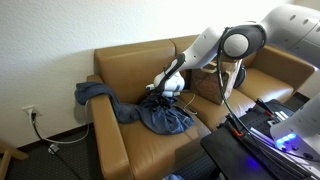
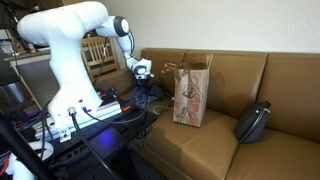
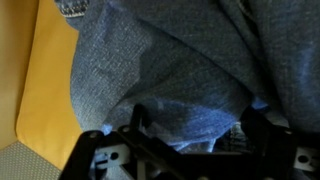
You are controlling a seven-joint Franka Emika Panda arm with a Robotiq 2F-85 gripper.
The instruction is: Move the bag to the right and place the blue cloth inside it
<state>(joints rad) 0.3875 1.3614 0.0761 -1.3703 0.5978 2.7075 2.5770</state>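
Note:
The blue cloth (image 1: 150, 112) lies crumpled on the couch seat, and one end hangs over the couch arm. In the wrist view the blue cloth (image 3: 170, 70) fills nearly the whole picture. My gripper (image 3: 195, 128) hovers right above it, open, with a fold of fabric showing between the two dark fingers (image 3: 140, 122). The gripper (image 1: 166, 87) points down at the cloth in an exterior view. The bag (image 2: 192, 94) stands upright on the seat, its printed face showing, a little beyond the gripper (image 2: 143, 71). The bag (image 1: 208, 84) is partly hidden behind my arm.
The tan couch (image 1: 120, 70) stands against a white wall. A dark round case (image 2: 254, 122) leans on the seat past the bag. A black stand with cables and blue lights (image 2: 95, 115) crowds the couch front. A white cable (image 1: 55, 140) runs from a wall socket.

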